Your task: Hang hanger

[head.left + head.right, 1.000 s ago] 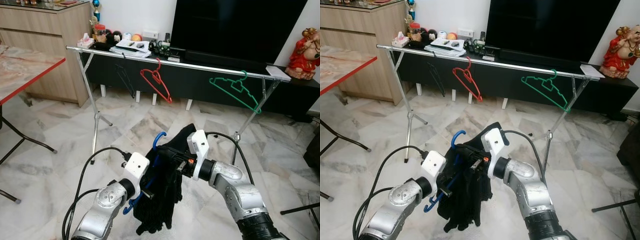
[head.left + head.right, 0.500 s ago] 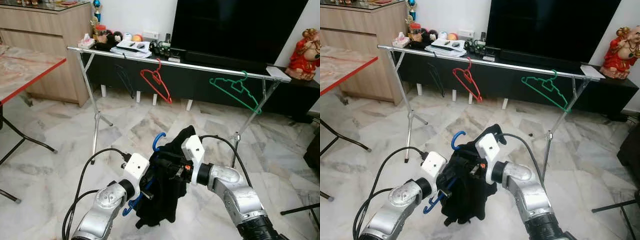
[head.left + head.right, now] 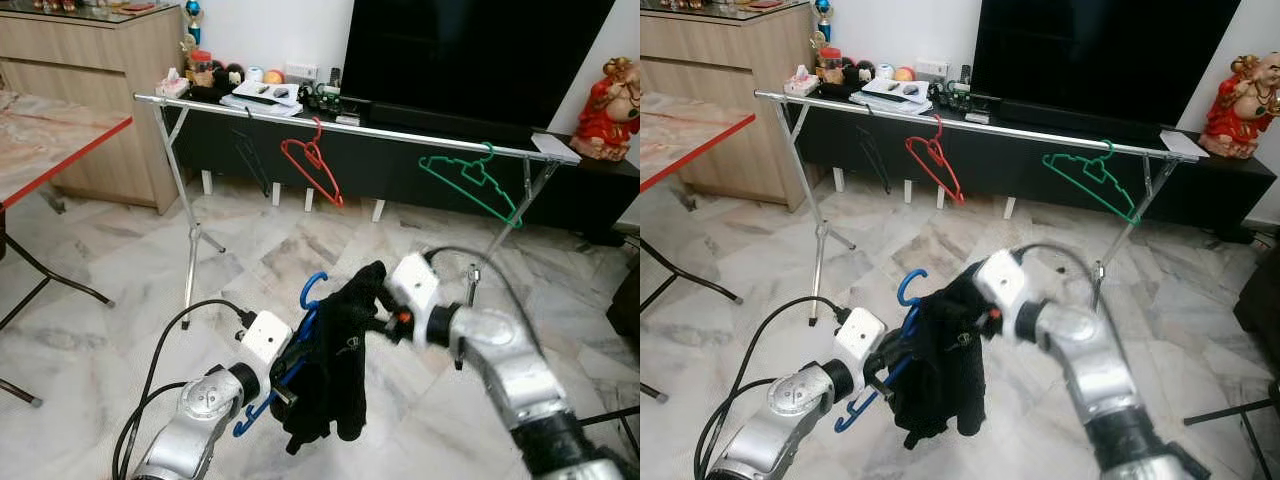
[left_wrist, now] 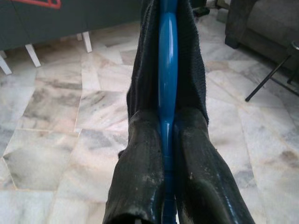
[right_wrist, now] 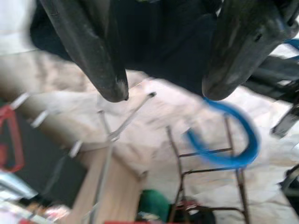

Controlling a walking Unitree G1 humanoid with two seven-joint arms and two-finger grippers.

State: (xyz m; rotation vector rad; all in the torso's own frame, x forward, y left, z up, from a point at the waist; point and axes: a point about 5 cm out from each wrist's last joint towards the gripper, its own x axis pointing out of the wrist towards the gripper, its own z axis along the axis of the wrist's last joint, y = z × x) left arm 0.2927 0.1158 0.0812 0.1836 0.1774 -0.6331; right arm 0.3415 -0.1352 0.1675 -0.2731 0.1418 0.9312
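A blue hanger [image 3: 315, 286] with a black garment [image 3: 335, 372] draped over it is held low in front of me. My left gripper [image 3: 283, 386] is shut on the hanger's lower bar; in the left wrist view both fingers [image 4: 140, 172] clamp the blue hanger [image 4: 167, 93] with the garment [image 4: 142, 70] beyond. My right gripper [image 3: 386, 319] is beside the garment's upper right edge, open. In the right wrist view its fingers [image 5: 88, 46] stand apart, with the garment [image 5: 163, 42] behind them and the blue hook [image 5: 233, 149] past the tips. The silver clothes rail [image 3: 400, 133] stands farther ahead.
On the rail hang a red hanger [image 3: 312, 165], a green hanger [image 3: 475, 180] and a thin black hanger [image 3: 250, 155]. Behind it are a dark TV cabinet [image 3: 420, 165] and a big screen. A red-edged table [image 3: 50, 140] is on the left. Marble floor lies between me and the rail.
My right gripper has drawn back to the right, out of the garment's folds, and the garment now hangs straighter on the hanger. The left gripper has kept its hold.
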